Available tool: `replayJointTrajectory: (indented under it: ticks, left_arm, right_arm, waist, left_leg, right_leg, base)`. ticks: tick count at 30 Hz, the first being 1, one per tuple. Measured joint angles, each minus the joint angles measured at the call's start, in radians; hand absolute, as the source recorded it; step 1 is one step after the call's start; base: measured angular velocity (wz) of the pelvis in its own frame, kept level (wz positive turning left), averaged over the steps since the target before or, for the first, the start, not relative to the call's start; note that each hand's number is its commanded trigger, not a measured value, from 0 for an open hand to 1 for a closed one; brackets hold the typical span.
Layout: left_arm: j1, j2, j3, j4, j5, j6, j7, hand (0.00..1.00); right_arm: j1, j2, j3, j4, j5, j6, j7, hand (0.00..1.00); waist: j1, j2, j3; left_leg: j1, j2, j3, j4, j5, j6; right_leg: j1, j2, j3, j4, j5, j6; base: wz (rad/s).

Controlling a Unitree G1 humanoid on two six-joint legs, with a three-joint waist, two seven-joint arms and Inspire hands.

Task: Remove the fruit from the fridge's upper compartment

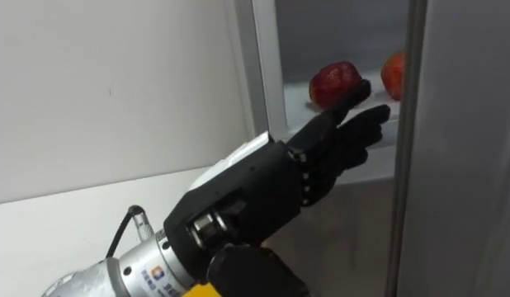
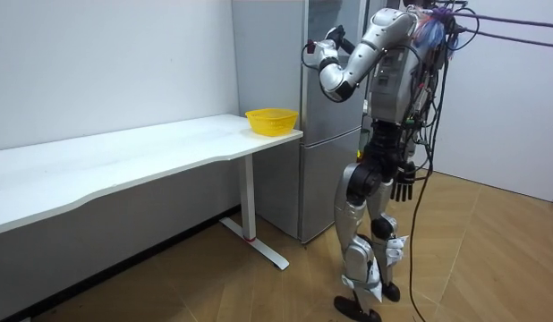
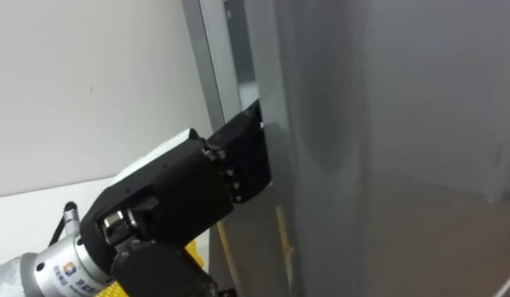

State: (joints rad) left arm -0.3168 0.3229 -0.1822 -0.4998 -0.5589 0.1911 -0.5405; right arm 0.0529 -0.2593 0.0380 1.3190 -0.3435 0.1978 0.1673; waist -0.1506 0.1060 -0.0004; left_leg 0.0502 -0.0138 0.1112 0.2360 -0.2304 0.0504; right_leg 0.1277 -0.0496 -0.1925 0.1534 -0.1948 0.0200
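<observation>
Fruit lies just past my fingertips in the left eye view: a red apple (image 1: 333, 82) on the upper fridge shelf (image 1: 298, 111), and a second red fruit (image 1: 394, 74) further to the right of my hand, half cut off by the door (image 1: 461, 148). My left hand (image 1: 263, 194) goes in flat and slim, fingers (image 1: 354, 132) straight and close together, holding nothing. I judge that is because the gap is narrow, with the fridge frame (image 1: 267, 74) on its left and the door's edge on its right. Whether a fingertip touches the apple I cannot tell.

In the room view I stand close before the fridge (image 2: 267, 63), left arm raised to its upper part. My right hand (image 2: 403, 183) hangs idle by my thigh, fingers relaxed. Well below the raised hand a yellow bowl (image 2: 271, 120) sits at the end of the white table (image 2: 124, 161), likely the fruit's destination.

In the right eye view the door hides my fingers, and the back of my hand lies tight against its edge. Curling round the apple will need more room there.
</observation>
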Motion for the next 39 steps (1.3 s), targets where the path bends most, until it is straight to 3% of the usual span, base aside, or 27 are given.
replayJointTrajectory:
  ticks: [9, 14, 24, 27, 35, 39]
  left_arm:
    - [-0.029, -0.007, -0.064, -0.001, -0.027, -0.001, -0.022, 0.00]
    - [-0.106, -0.034, -0.125, -0.020, -0.028, -0.003, -0.022, 0.00]
    - [-0.205, -0.124, -0.217, -0.029, -0.044, -0.006, -0.024, 0.00]
    - [-0.214, -0.151, -0.229, -0.021, -0.079, -0.010, -0.017, 0.00]
    - [-0.232, -0.169, -0.272, -0.011, -0.136, -0.010, 0.006, 0.00]
    - [-0.238, -0.203, -0.304, -0.011, -0.164, -0.010, 0.013, 0.00]
  right_arm:
    - [0.001, 0.001, 0.021, 0.000, -0.009, -0.010, -0.002, 0.00]
    - [-0.011, 0.000, 0.040, -0.001, -0.012, -0.024, -0.001, 0.00]
    - [-0.023, -0.001, 0.106, -0.003, -0.009, -0.034, -0.016, 0.00]
    - [-0.026, -0.002, 0.139, -0.006, -0.005, -0.035, -0.021, 0.00]
    - [-0.035, 0.000, 0.201, -0.009, -0.006, -0.035, -0.022, 0.00]
    - [-0.044, 0.003, 0.215, -0.007, -0.001, -0.035, -0.014, 0.00]
  waist:
    - [-0.012, -0.006, 0.0042]
    - [-0.013, -0.009, 0.0034]
    - [-0.014, -0.015, 0.0006]
    - [-0.020, -0.015, 0.0005]
    - [-0.045, -0.018, 0.0009]
    - [-0.061, -0.024, 0.0017]
  left_leg:
    - [-0.006, 0.000, 0.003, 0.000, 0.000, 0.000]
    - [-0.021, 0.001, 0.008, 0.000, 0.000, 0.000]
    - [-0.030, 0.000, 0.019, -0.002, 0.000, 0.000]
    - [-0.030, 0.000, 0.020, -0.001, 0.000, 0.000]
    - [-0.025, 0.001, 0.024, -0.001, 0.000, 0.000]
    - [-0.024, 0.001, 0.025, -0.001, 0.000, 0.000]
  right_leg:
    - [-0.012, -0.002, 0.003, -0.002, 0.000, 0.000]
    - [-0.031, -0.001, 0.003, 0.000, 0.000, 0.000]
    - [-0.043, -0.001, 0.013, -0.002, 0.000, 0.000]
    - [-0.043, -0.001, 0.015, 0.001, 0.000, 0.000]
    - [-0.043, -0.001, 0.024, 0.011, 0.000, 0.000]
    - [-0.042, 0.000, 0.024, 0.013, 0.000, 0.001]
  base:
    - [0.00]
    - [-0.01]
    - [-0.04]
    - [0.00]
    - [-0.01]
    - [0.00]
